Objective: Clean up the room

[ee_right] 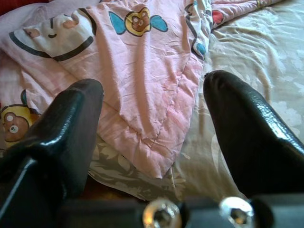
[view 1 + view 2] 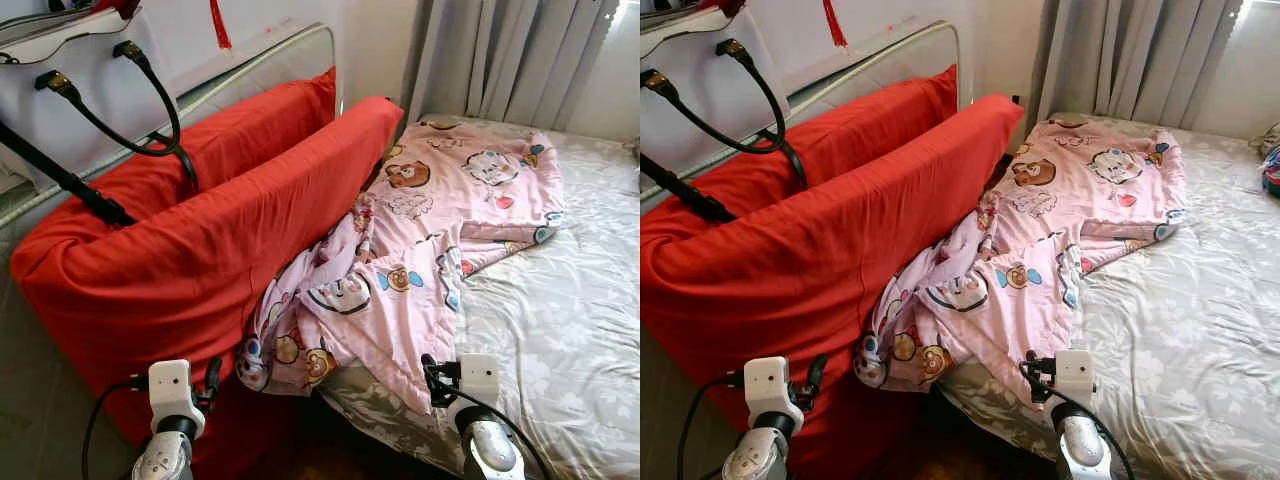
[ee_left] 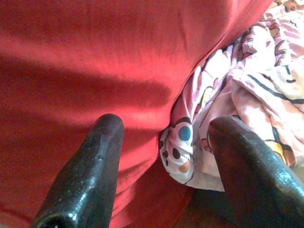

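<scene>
A pink quilt [image 2: 430, 230] with cartoon bears lies crumpled across the left side of the bed [image 2: 570, 320], its near end bunched and hanging off the edge beside a big red cushion [image 2: 200, 250]. My left gripper [image 3: 164, 156] is open, pointed at the gap between the red cushion [image 3: 95, 71] and the quilt's hanging end [image 3: 190, 152]. My right gripper [image 1: 154, 128] is open, just short of the quilt's corner [image 1: 152, 118] on the bed edge. Both wrists sit low: left arm [image 2: 170, 420], right arm [image 2: 480, 420].
The bed sheet [image 2: 1200, 300] is grey with a pale flower pattern and is bare on the right. A white bag with black handles [image 2: 90, 80] leans on a rail above the red cushion. Grey curtains [image 2: 520, 60] hang behind the bed. Dark floor [image 2: 330, 450] lies below.
</scene>
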Available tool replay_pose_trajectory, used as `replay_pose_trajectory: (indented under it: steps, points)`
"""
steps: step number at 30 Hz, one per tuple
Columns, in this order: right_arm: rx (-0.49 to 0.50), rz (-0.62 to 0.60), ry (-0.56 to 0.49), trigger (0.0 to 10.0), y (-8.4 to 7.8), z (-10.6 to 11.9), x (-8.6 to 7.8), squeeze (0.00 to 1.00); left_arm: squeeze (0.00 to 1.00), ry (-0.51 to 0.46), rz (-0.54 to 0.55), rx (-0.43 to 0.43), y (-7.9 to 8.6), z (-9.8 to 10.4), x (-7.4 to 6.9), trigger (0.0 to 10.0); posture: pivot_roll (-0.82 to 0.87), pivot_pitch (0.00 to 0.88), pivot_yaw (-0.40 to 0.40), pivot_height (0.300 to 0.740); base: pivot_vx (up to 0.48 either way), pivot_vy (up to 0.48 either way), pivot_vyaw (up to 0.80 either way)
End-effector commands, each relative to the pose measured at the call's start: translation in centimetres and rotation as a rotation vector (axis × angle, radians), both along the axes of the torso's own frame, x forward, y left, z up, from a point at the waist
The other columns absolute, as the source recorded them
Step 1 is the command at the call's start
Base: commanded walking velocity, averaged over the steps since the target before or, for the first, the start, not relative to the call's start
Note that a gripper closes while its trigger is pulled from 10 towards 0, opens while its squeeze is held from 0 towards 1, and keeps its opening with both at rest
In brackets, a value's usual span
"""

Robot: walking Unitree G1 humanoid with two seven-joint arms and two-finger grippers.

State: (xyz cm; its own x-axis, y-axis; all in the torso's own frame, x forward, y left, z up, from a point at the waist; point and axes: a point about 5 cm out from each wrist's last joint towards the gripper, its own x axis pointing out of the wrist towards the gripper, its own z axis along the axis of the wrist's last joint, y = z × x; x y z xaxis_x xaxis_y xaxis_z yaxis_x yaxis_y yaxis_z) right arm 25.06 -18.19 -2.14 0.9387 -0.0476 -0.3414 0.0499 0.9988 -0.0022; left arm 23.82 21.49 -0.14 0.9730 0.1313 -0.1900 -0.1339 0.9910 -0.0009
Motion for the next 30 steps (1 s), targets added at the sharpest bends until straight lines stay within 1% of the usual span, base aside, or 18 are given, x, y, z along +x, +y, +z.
replay_pose_trajectory:
  steps: [1, 3, 4, 5, 9, 17, 20, 24, 28, 30]
  points:
    - [0.000, 0.004, 0.008, 10.0, 0.23, -0.09, -0.04, 0.00, 0.00, -0.001, 0.013, 0.000, 0.38, 0.12, -0.13, 10.0, -0.05, 0.067, 0.038, 0.710, 0.000, 0.000, 0.00]
    - [-0.007, 0.003, 0.045, 10.0, 0.28, -0.38, -0.05, 0.00, 0.00, 0.000, 0.015, -0.002, 0.34, 0.08, -0.21, 10.0, -0.05, 0.069, 0.038, 0.710, 0.000, 0.000, 0.00]
    - [-0.007, 0.003, 0.046, 10.0, 0.28, -0.39, -0.04, 0.00, 0.00, 0.003, 0.016, -0.003, 0.31, 0.02, -0.26, 10.0, -0.05, 0.071, 0.037, 0.705, 0.000, 0.000, 0.00]
    - [-0.010, 0.006, 0.028, 10.0, 0.27, -0.20, 0.04, 0.00, 0.00, 0.007, 0.017, -0.005, 0.26, -0.05, -0.29, 10.0, -0.05, 0.072, 0.037, 0.695, 0.000, 0.000, 0.00]
    - [0.008, 0.001, -0.004, 10.0, 0.29, 0.09, 0.15, 0.00, 0.00, 0.009, 0.017, -0.007, 0.21, -0.07, -0.26, 10.0, -0.05, 0.075, 0.037, 0.695, 0.000, 0.000, 0.00]
    - [0.003, 0.008, 0.005, 10.0, 0.52, 0.12, 0.35, 0.00, 0.00, 0.009, 0.017, -0.009, 0.17, -0.02, -0.22, 10.0, -0.04, 0.080, 0.035, 0.695, 0.000, 0.000, 0.00]
    - [-0.005, 0.013, 0.040, 10.0, 0.66, -0.13, 0.41, 0.00, 0.00, 0.010, 0.018, -0.009, 0.20, -0.02, -0.23, 10.0, -0.04, 0.082, 0.035, 0.695, 0.000, 0.000, 0.00]
    - [-0.007, 0.016, 0.035, 10.0, 0.66, -0.06, 0.46, 0.00, 0.00, 0.014, 0.015, -0.010, 0.11, -0.09, -0.26, 10.0, -0.04, 0.085, 0.035, 0.665, 0.000, 0.000, 0.00]
    - [0.004, 0.009, 0.003, 10.0, 0.55, 0.25, 0.58, 0.00, 0.00, 0.014, 0.014, -0.012, 0.03, -0.08, -0.28, 10.0, -0.04, 0.086, 0.034, 0.665, 0.000, 0.000, 0.00]
    - [-0.001, 0.012, 0.008, 10.0, 0.54, 0.22, 0.57, 0.00, 0.00, 0.014, 0.013, -0.013, -0.01, -0.09, -0.29, 10.0, -0.04, 0.086, 0.033, 0.665, 0.000, 0.000, 0.00]
